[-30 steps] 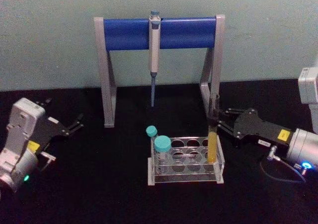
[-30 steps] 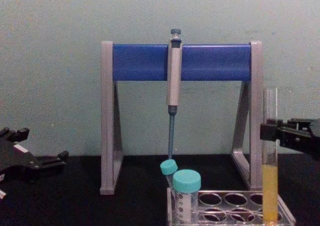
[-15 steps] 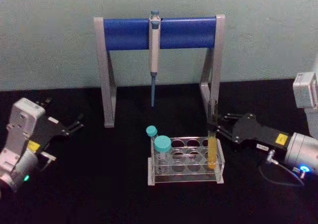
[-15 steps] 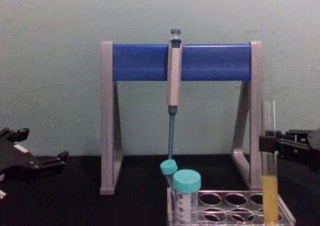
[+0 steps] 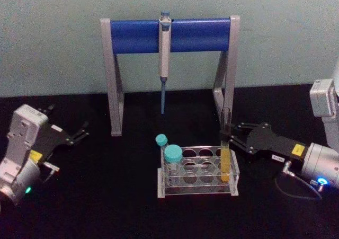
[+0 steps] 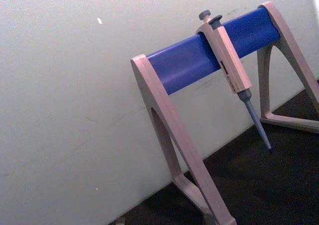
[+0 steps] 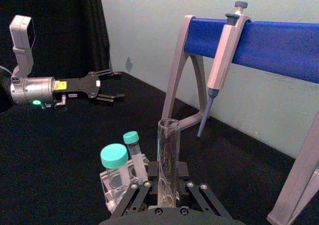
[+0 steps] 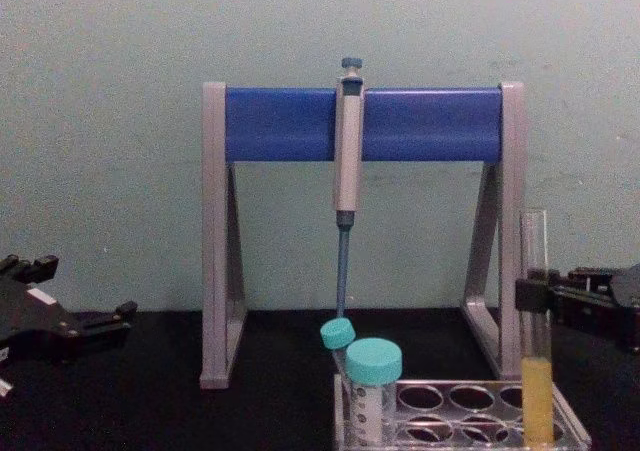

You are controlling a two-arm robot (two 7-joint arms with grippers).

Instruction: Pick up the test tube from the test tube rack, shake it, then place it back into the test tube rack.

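Observation:
The test tube point(image 5: 226, 157) is a long clear tube with yellow-orange liquid in its lower part. It stands upright in a hole at the right end of the test tube rack point(image 5: 197, 189). My right gripper point(image 5: 227, 134) reaches in from the right and is shut on the test tube above the liquid. From the side, the test tube point(image 8: 536, 381) has its bottom down inside the rack point(image 8: 470, 399), with the right gripper point(image 8: 531, 296) around its middle. In the right wrist view the test tube point(image 7: 168, 145) rises between the fingers. My left gripper point(image 5: 70, 118) is parked open at the far left.
Two teal-capped tubes point(image 5: 172, 155) stand at the rack's left end. Behind the rack is a grey-and-blue pipette stand point(image 5: 169, 35) with a pipette point(image 5: 164, 43) hanging from it. Its right leg point(image 5: 223, 85) is close behind the test tube.
My right gripper has come down with the test tube, and the tube has sunk deeper into the rack's right-end hole. The left arm has not moved.

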